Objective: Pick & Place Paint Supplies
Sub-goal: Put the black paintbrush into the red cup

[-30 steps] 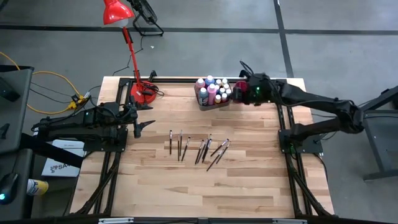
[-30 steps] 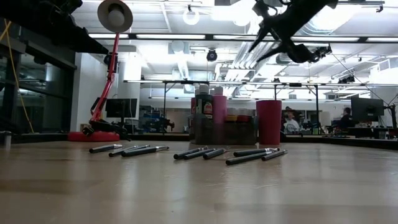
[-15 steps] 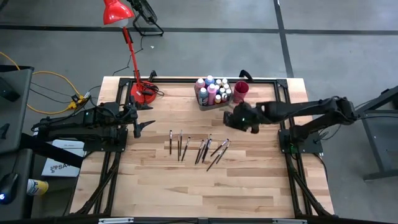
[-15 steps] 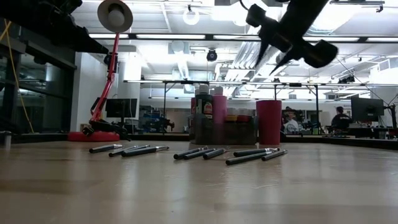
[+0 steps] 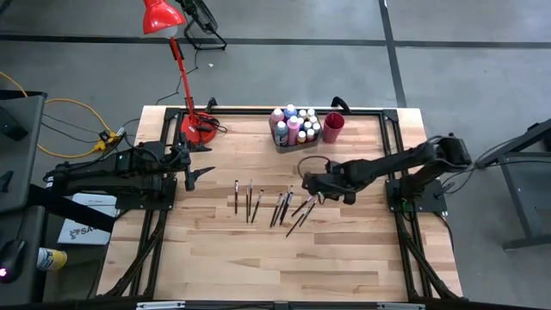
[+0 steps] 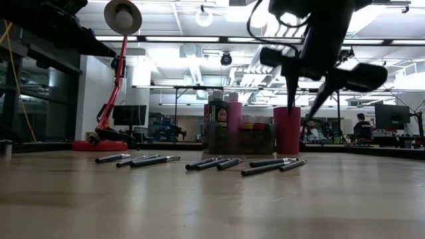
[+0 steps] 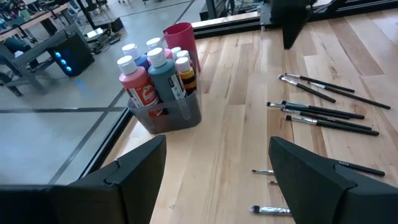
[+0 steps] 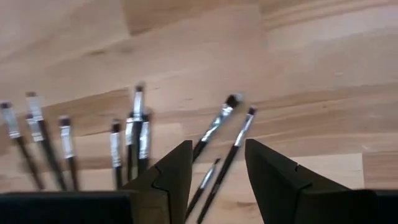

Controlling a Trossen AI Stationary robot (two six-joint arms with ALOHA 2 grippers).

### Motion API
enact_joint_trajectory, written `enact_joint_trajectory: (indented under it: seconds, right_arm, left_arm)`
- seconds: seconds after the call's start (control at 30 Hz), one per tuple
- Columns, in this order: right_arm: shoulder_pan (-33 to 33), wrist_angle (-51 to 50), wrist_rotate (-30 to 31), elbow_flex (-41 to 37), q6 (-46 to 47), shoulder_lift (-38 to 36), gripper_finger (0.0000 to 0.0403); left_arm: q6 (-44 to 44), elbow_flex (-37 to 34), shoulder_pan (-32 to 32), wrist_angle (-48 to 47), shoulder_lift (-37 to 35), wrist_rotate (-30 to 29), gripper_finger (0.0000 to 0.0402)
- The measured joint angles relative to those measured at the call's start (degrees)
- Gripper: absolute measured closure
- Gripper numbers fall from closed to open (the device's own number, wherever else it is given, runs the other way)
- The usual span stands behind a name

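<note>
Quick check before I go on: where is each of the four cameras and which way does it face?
High: overhead, straight down; both arms, right hand over the brushes.
Low: table level, facing the room; right hand hangs above.
Left wrist: past open left hand toward the bottle bin.
Right wrist: down past its fingers onto brushes.
Shared: all show the brushes.

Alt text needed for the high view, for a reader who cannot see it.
From above, the right gripper hangs open over the rightmost paintbrushes lying in a row mid-table. The left gripper waits open at the left edge; paint bottles fill a grey bin beside a red cup.
</note>
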Motion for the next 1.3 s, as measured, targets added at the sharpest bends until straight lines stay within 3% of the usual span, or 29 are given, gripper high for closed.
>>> enact_joint_trajectory:
  seconds: [0.4, 1.3]
  right_arm:
    - [0.0, -0.1, -4.1, 0.0, 6.3, 9.4, 0.0261]
    - [-4.1, -2.0, -4.4, 0.0, 9.0, 10.7, 0.0261]
  left_arm:
    - [0.0, 0.0, 0.0, 0.0, 0.0, 0.0, 0.0124]
    - [-0.1, 0.0, 0.0, -2.2, 0.0, 0.0, 0.0124]
